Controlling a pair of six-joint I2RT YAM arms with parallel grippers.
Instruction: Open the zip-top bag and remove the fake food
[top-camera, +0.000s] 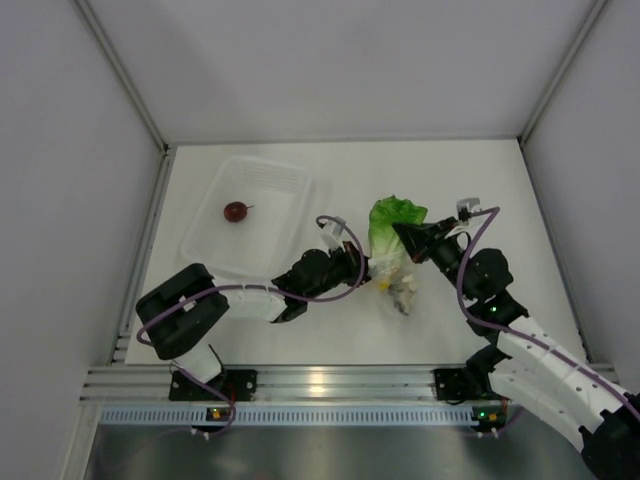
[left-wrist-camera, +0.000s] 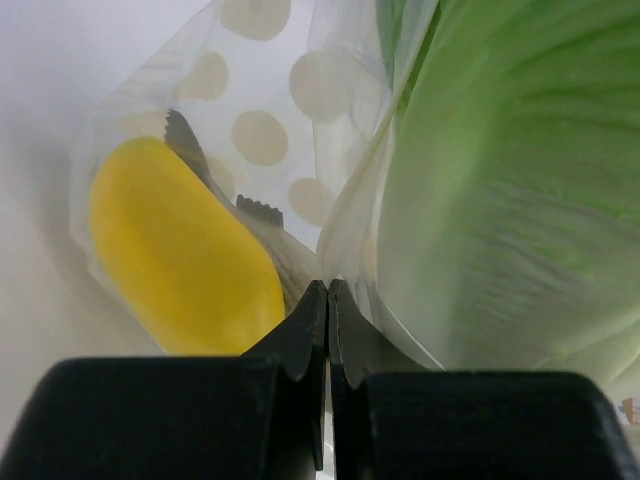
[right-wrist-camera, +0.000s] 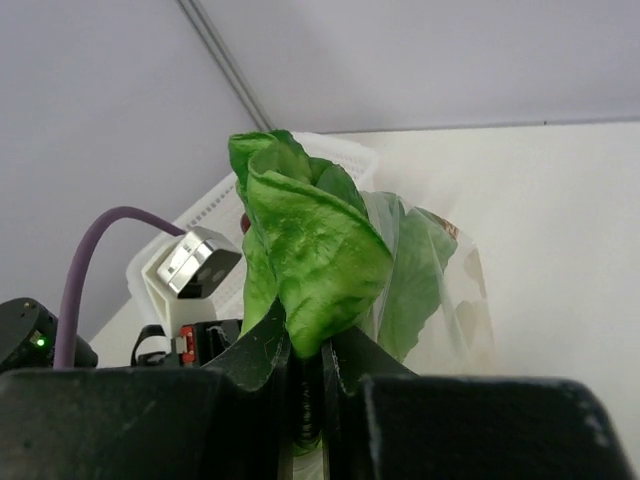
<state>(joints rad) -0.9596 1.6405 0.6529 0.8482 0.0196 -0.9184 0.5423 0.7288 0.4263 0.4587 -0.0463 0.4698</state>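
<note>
The dotted clear zip-top bag (top-camera: 388, 268) is held up off the table between my grippers. My left gripper (top-camera: 362, 266) is shut on the bag's thin edge, as the left wrist view (left-wrist-camera: 327, 288) shows up close. Inside the bag (left-wrist-camera: 262, 135) I see a yellow piece (left-wrist-camera: 180, 262) and a ridged whitish-brown piece (left-wrist-camera: 262, 212). The green lettuce leaf (top-camera: 395, 218) sticks up out of the bag. My right gripper (top-camera: 402, 233) is shut on the leaf's edge (right-wrist-camera: 312, 250), with the bag (right-wrist-camera: 455, 275) hanging behind it. A dark red fruit (top-camera: 236, 211) lies in the clear tray.
The rigid clear tray (top-camera: 275, 180) stands at the back left, close behind my left arm. White walls close the table on three sides. The left wrist camera (right-wrist-camera: 190, 262) sits just left of my right gripper's jaws.
</note>
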